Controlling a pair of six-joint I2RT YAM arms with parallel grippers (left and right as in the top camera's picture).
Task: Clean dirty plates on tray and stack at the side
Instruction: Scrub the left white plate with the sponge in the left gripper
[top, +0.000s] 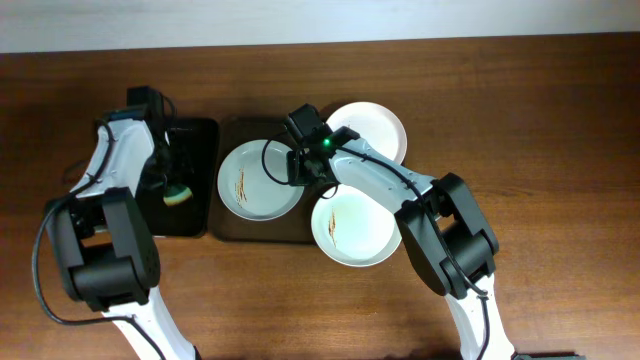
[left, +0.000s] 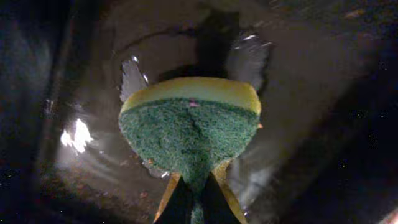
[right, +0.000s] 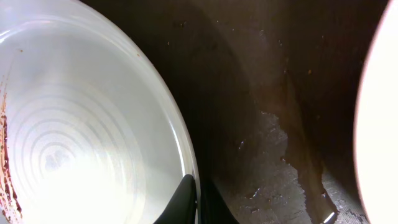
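Observation:
Three round white plates lie on and beside the dark brown tray (top: 232, 226). The left plate (top: 252, 183) has brown-orange smears. The front plate (top: 355, 228) also has smears and overhangs the tray's front edge. The back right plate (top: 375, 128) looks clean. My right gripper (top: 298, 172) is shut on the right rim of the left plate (right: 81, 137), one finger inside the rim (right: 193, 202) and one outside. My left gripper (top: 172, 178) is shut on a yellow and green sponge (left: 189, 127) over the wet black tray (left: 298, 93).
The small glossy black tray (top: 200, 140) stands left of the brown tray, with water on its base. Bare wooden table (top: 540, 120) lies to the right and in front.

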